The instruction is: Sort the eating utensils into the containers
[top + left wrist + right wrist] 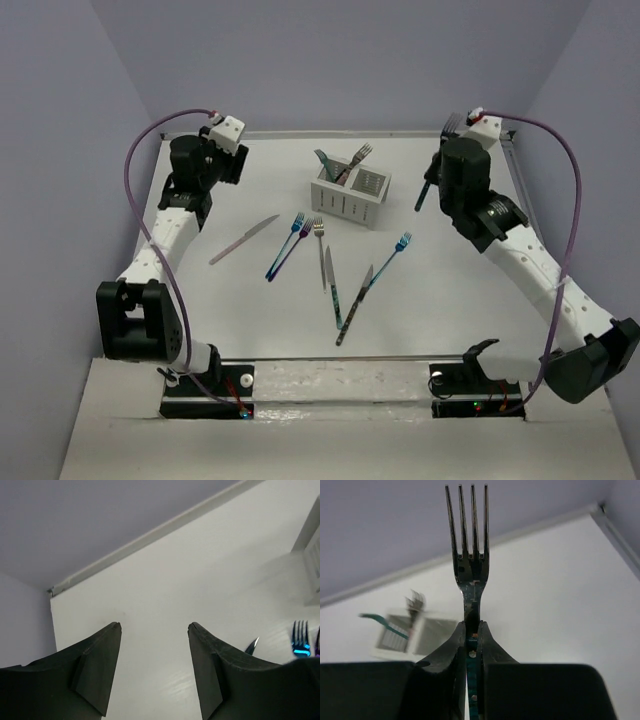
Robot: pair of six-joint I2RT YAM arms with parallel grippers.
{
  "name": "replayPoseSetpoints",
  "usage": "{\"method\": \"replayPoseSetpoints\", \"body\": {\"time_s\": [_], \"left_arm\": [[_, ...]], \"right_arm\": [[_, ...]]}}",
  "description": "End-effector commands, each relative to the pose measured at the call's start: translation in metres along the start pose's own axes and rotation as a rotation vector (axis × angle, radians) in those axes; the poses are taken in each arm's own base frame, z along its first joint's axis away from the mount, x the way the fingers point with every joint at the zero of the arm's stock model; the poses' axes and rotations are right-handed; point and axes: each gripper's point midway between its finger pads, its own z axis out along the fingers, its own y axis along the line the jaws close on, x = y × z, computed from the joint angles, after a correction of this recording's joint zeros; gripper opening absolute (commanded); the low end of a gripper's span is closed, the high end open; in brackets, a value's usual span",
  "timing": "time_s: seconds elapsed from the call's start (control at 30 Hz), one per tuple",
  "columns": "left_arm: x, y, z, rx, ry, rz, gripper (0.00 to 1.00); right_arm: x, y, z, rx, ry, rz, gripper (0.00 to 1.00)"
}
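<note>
The white slotted caddy stands at the back middle of the table, with a teal utensil and a silver fork sticking out of it. My right gripper is shut on a dark teal fork, tines up, held above the table to the right of the caddy. The fork's handle shows below that gripper in the top view. My left gripper is open and empty above the back left of the table. Several utensils lie loose in front of the caddy.
On the table lie a pinkish knife, a blue fork and a purple fork, a silver fork, two knives and a blue fork. A blue fork's tines show in the left wrist view. Walls close the table's back and sides.
</note>
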Motion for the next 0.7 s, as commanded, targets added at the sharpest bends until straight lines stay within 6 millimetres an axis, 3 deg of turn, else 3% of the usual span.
{"method": "replayPoseSetpoints", "body": {"time_s": [0.0, 0.07, 0.1, 0.13, 0.23, 0.37, 0.53, 0.67], "left_arm": [[0.092, 0.013, -0.038, 0.015, 0.262, 0.027, 0.69], [0.121, 0.007, -0.048, 0.026, 0.316, 0.009, 0.70], [0.132, 0.005, -0.051, 0.027, 0.335, -0.001, 0.70], [0.140, 0.007, -0.054, 0.019, 0.350, -0.011, 0.71], [0.168, 0.001, -0.062, 0.004, 0.384, -0.057, 0.72], [0.187, -0.009, -0.068, 0.009, 0.399, -0.080, 0.72], [0.193, -0.010, -0.070, -0.004, 0.401, -0.076, 0.73], [0.195, -0.010, -0.070, -0.006, 0.395, -0.073, 0.73]], "right_arm": [[-0.104, 0.089, -0.029, -0.196, -0.439, -0.062, 0.00], [-0.126, 0.116, -0.029, -0.246, -0.555, -0.031, 0.00], [-0.125, 0.128, -0.022, -0.269, -0.566, -0.032, 0.00], [-0.117, 0.151, -0.005, -0.291, -0.566, -0.046, 0.00], [-0.105, 0.189, 0.026, -0.311, -0.575, -0.047, 0.00], [-0.076, 0.225, 0.058, -0.358, -0.563, -0.032, 0.00], [-0.028, 0.243, 0.094, -0.357, -0.505, -0.045, 0.00], [0.018, 0.241, 0.114, -0.341, -0.422, -0.013, 0.00]]}}
